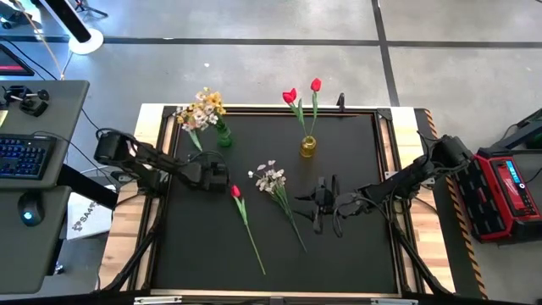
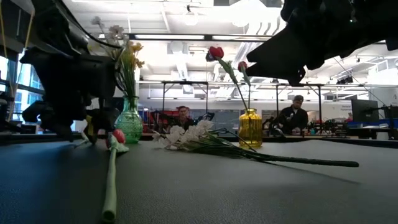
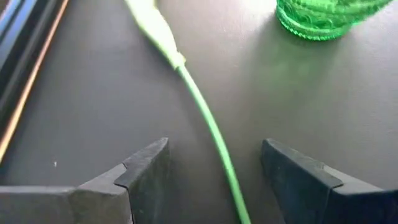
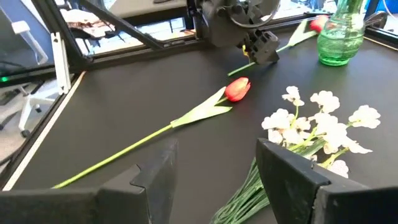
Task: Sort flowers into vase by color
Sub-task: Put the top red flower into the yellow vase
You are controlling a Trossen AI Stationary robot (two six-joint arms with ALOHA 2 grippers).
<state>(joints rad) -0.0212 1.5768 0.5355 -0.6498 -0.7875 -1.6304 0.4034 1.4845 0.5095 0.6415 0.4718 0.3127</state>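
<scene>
My left gripper [image 1: 218, 176] is open and low over the mat. Its fingers stand on either side of a thin green tulip stem [image 3: 205, 118] that lies flat, without touching it. That tulip's red head [image 4: 318, 23] lies by the green vase [image 1: 223, 135], which holds yellow and white sprays. A second red tulip [image 1: 236, 191] lies flat on the mat, and beside it a white spray [image 1: 271, 178]. The yellow vase [image 1: 307, 146] holds two red tulips. My right gripper [image 1: 322, 203] is open above the mat, near the white spray's stems [image 4: 249, 186].
The black mat has a raised frame [image 1: 385, 119] around it, with wooden table edges outside. A desk with a keyboard [image 1: 21, 157] stands at the left and red equipment [image 1: 508, 191] at the right. People sit in the room behind the table [image 2: 292, 115].
</scene>
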